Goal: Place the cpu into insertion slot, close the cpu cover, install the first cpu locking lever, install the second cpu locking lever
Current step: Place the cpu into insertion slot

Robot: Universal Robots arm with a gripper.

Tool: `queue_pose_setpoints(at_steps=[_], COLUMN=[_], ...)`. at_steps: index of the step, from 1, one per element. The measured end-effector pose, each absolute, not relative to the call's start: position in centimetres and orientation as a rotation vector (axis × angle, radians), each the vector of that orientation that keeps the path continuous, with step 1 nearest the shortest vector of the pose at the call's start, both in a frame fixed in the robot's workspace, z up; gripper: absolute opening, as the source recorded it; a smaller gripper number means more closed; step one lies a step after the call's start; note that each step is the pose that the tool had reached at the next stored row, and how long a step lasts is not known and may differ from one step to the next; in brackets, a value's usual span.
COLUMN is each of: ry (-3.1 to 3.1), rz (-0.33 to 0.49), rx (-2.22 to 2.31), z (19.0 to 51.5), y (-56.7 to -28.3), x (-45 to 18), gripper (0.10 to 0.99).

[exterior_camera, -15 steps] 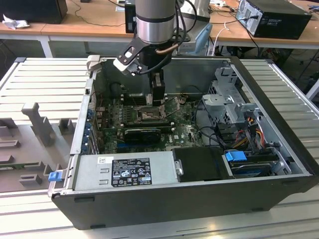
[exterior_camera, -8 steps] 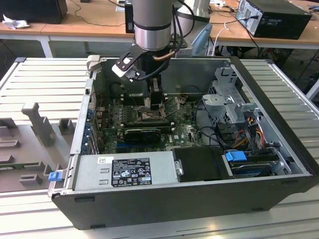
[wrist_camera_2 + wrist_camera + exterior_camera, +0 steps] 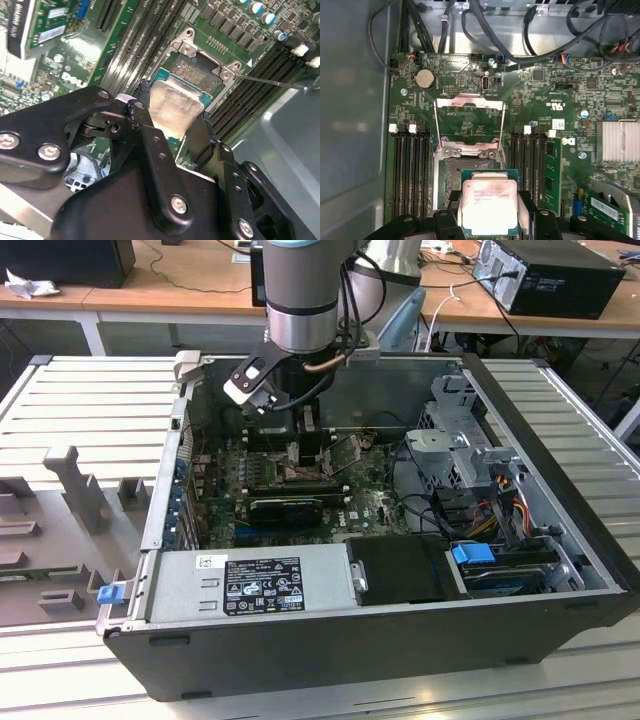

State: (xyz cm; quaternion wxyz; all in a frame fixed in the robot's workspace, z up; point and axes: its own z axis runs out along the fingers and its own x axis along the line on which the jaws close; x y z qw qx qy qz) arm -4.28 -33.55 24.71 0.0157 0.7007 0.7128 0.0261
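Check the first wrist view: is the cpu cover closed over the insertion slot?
No, the cpu cover stands flipped open, off the insertion slot, while the gripper holds the cpu.

arm: grey, last link vert., pointing straight down.
wrist: black, directly under arm, in line w/ it.
gripper: black, 2-finger, aimed down, clamped on the cpu.
fingers: one per opp. edge of cpu, both touching.

Silver cpu over open insertion slot
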Motion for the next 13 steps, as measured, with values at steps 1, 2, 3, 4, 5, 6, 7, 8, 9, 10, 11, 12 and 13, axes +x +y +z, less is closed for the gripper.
queue_pose_setpoints(at_steps=[1,2,3,4,5,6,7,8,9,10,11,12,13], ry=[2.217,2.217,2.215,2.213,2.211,2.210,2.209,2.210,2.210,2.210,2.210,2.207,2.196], rz=[0.081,0.080,0.080,0.080,0.080,0.079,0.079,0.078,0.077,0.076,0.076,0.075,0.074], rx=[2.180,2.180,2.182,2.185,2.187,2.189,2.189,2.189,2.190,2.190,2.191,2.194,2.206], z=[24.5,24.2,24.0,23.9,23.7,23.3,23.2,22.9,22.6,22.5,22.3,22.2,22.0], y=[-33.4,-33.1,-33.0,-32.9,-32.8,-32.7,-32.7,-32.5,-32.4,-32.4,-32.3,-32.3,-32.3], x=[-4.3,-4.3,-4.3,-4.4,-4.4,-4.5,-4.5,-4.5,-4.5,-4.5,-4.5,-4.5,-4.5], gripper=[0.529,0.529,0.529,0.529,0.529,0.529,0.529,0.529,0.529,0.529,0.529,0.529,0.529])
